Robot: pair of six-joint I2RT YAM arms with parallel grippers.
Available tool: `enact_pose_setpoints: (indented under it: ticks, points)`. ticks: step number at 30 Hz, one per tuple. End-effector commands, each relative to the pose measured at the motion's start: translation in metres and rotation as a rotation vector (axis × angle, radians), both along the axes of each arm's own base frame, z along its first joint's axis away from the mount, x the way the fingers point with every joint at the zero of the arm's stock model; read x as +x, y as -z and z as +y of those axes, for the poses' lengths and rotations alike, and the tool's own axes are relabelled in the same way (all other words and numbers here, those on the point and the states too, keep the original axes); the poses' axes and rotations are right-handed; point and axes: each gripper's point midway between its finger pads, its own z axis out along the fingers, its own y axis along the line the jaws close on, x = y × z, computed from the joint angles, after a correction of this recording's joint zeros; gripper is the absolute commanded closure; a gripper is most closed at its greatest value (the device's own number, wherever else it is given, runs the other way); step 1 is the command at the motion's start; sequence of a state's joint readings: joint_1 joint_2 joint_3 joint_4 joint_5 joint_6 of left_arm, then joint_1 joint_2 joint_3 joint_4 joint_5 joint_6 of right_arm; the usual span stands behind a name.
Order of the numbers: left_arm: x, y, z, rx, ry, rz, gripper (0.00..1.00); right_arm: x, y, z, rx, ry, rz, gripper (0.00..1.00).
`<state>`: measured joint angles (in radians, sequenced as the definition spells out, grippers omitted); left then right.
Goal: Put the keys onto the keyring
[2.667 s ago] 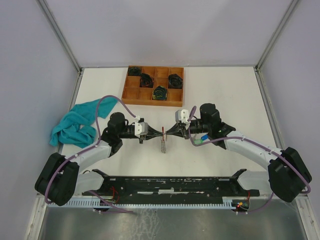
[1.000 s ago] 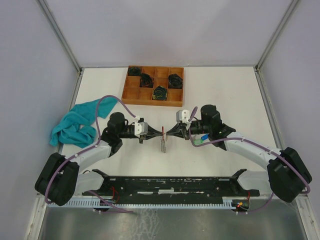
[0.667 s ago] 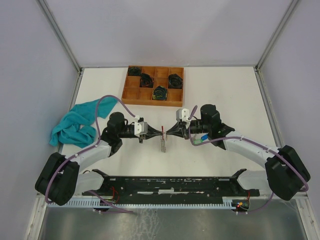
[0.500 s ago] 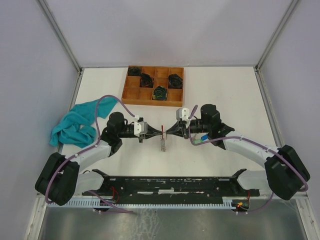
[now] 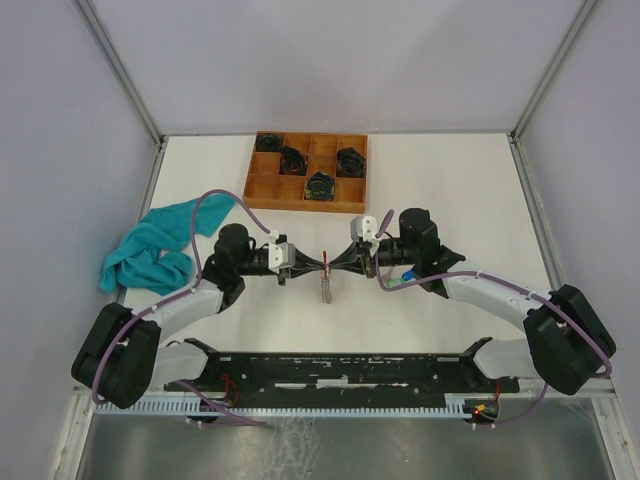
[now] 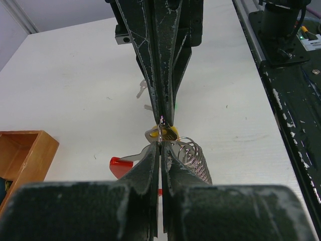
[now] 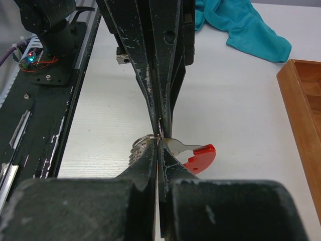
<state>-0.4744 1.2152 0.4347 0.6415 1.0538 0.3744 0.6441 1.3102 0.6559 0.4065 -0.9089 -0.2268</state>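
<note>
My left gripper (image 5: 318,264) and right gripper (image 5: 337,264) meet tip to tip above the table, both shut on a thin wire keyring (image 6: 161,131). A stack of silver ring coils (image 6: 193,156) hangs from it, also seen in the top view (image 5: 326,287). A yellow-tagged key (image 6: 171,133) and a red-tagged key (image 7: 200,157) hang at the pinch point. In the left wrist view my left gripper (image 6: 160,144) faces the right one's fingers (image 6: 165,75). In the right wrist view my right gripper (image 7: 159,141) faces the left one's. A blue-tagged key (image 5: 406,272) and a green-tagged key (image 5: 391,284) lie under the right wrist.
A wooden compartment tray (image 5: 305,206) with black coiled bundles (image 5: 320,185) stands at the back centre. A teal cloth (image 5: 150,246) lies at the left edge. The black rail (image 5: 330,365) with the arm bases runs along the near edge.
The right wrist has edged slightly left and back. Both grippers stay shut together on the keyring, and the hanging coils have barely shifted.
</note>
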Motion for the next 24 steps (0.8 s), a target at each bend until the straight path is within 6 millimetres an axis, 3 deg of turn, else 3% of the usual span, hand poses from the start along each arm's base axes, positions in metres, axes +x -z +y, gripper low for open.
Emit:
enact_pose_setpoints:
  ticks: [1,10,20,24]
  points:
    - [-0.003,-0.020,-0.007,-0.045,0.048,-0.048,0.97,-0.006,-0.032,0.012,0.094,-0.075,-0.070,0.99]
    - [-0.003,-0.019,-0.008,-0.040,0.053,-0.035,0.97,-0.001,-0.040,0.016,0.110,-0.068,-0.077,0.99]
    - [-0.002,-0.017,-0.008,-0.035,0.053,-0.030,0.97,0.006,-0.035,0.021,0.069,-0.059,-0.062,0.99]
    - [-0.001,-0.018,-0.007,-0.047,0.037,-0.039,0.97,0.005,-0.029,0.016,0.025,-0.055,-0.071,0.93]
